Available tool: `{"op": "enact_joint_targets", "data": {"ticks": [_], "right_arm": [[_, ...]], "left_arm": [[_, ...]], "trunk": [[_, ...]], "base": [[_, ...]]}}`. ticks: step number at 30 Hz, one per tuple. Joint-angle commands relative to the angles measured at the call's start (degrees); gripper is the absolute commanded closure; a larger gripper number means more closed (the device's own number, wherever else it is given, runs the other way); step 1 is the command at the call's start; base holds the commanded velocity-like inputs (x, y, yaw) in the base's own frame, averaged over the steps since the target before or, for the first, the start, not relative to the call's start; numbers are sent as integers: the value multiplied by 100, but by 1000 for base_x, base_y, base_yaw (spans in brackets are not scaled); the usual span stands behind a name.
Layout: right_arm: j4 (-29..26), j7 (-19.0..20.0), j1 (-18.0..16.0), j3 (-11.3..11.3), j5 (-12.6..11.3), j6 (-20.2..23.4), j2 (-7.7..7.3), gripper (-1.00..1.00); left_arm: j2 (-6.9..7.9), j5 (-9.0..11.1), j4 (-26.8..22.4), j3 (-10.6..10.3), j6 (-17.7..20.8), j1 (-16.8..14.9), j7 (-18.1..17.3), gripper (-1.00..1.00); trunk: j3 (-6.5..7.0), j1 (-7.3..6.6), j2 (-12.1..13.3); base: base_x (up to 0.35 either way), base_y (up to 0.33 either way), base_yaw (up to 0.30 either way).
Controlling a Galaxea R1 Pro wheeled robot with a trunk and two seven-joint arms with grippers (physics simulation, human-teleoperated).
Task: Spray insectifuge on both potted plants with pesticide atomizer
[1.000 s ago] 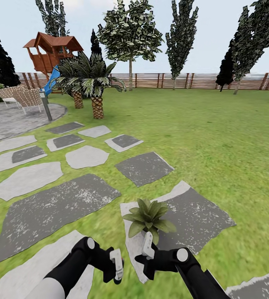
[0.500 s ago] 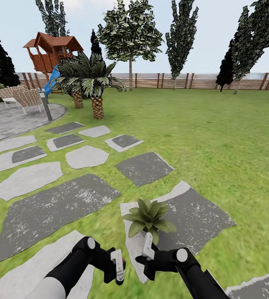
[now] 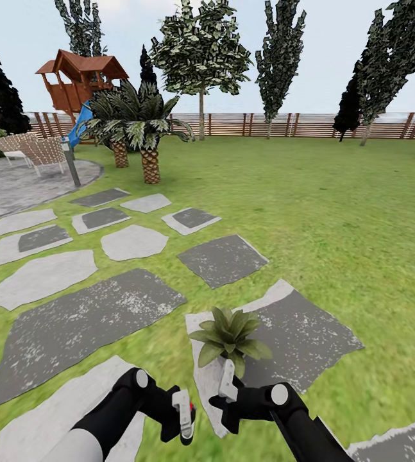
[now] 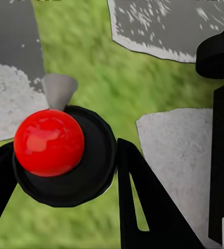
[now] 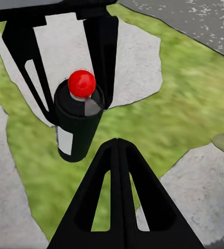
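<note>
One plant (image 3: pixel 229 335) is in sight, its rosette on a stepping stone (image 3: pixel 303 337) just ahead of both arms, and no whitish specks can be made out on its leaves, so I judge the spraying not begun. The atomizer (image 5: pixel 78 118) is already picked up: the left hand (image 3: pixel 183 417) pinches the black can, its fingers (image 5: pixel 102 52) pressed to both sides in the right wrist view. The red knob (image 4: pixel 49 142) and grey nozzle (image 4: pixel 58 89) face out over the lawn (image 3: pixel 335 212). What is left, by my reading, is aiming at this plant, covering it, then finding the other pot.

The right hand (image 3: pixel 228 383) hangs close beside, holding nothing; its fingers look drawn together into a narrow wedge in its wrist view, though I cannot tell for certain.

Compared with a second ago, the left hand has shifted slightly lower and toward the right one, and the knob now peeks out beside it in the head view. The plant, stones and camera are unchanged.
</note>
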Motion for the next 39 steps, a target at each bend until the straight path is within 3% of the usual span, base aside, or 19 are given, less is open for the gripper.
{"op": "enact_joint_targets", "data": {"ticks": [1, 14, 39], "right_arm": [[-10, 24, -2, -1, 24, 21, 8, 100], [-19, 30, -2, 5, 17, 12, 148, 100], [-11, 30, -3, 4, 24, 12, 155, 100]], "left_arm": [[-11, -23, -11, -2, 34, -2, -21, 100], [-66, -9, -22, -3, 43, -10, -21, 100], [-90, 56, -14, 21, -7, -10, -46, 100]], "trunk": [[-5, -1, -2], [-5, -1, -2], [-5, -1, -2]], "base": [[0, 0, 0], [0, 0, 0], [0, 0, 0]]}}
